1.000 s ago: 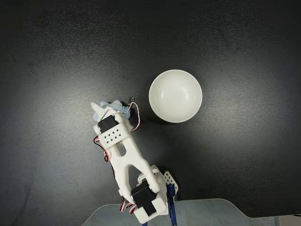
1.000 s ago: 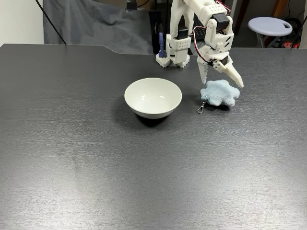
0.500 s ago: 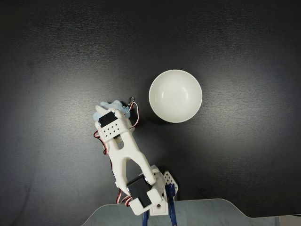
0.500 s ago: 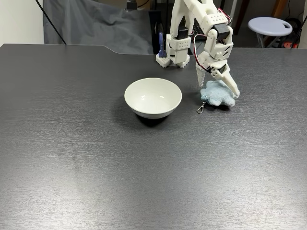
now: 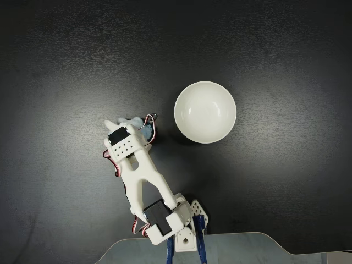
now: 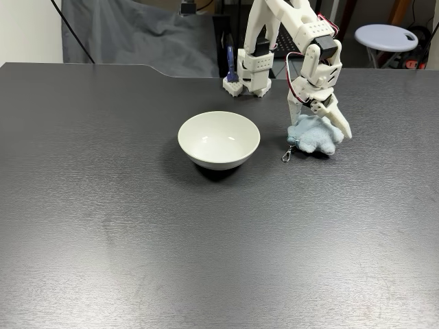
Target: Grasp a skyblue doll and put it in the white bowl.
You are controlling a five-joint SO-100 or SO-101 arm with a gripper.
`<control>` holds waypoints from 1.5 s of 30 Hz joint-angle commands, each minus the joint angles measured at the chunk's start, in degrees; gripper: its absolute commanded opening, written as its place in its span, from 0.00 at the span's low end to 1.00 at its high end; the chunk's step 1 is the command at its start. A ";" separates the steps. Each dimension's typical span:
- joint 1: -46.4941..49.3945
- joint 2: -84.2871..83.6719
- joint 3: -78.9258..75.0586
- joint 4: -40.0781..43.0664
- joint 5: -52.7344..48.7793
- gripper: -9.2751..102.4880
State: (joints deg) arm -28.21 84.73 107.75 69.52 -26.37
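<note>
Fixed view, side: gripper (image 6: 317, 128) down on skyblue doll (image 6: 310, 138), jaws spread astride it, not yet closed. Advice: close fully on plush body, avoid clasp, then lift toward white bowl (image 6: 219, 140) at left.

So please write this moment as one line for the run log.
phase: grasping | gripper: open, straddling skyblue doll | doll: on table | white bowl: empty
</note>
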 commanded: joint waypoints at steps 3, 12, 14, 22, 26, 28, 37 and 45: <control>0.26 0.70 -3.52 -0.18 -0.35 0.68; 0.62 1.49 -3.52 -0.44 0.44 0.54; 0.70 1.67 -3.52 -1.93 0.44 0.43; 1.05 4.31 -2.72 -6.24 0.44 0.07; 1.23 4.39 -2.99 -6.24 0.44 0.08; 1.76 5.10 -3.87 -6.33 0.53 0.07; 2.64 29.79 -15.47 -5.36 4.39 0.07; 18.02 34.63 -19.34 0.70 6.15 0.07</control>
State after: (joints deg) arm -21.18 112.24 94.22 67.50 -20.92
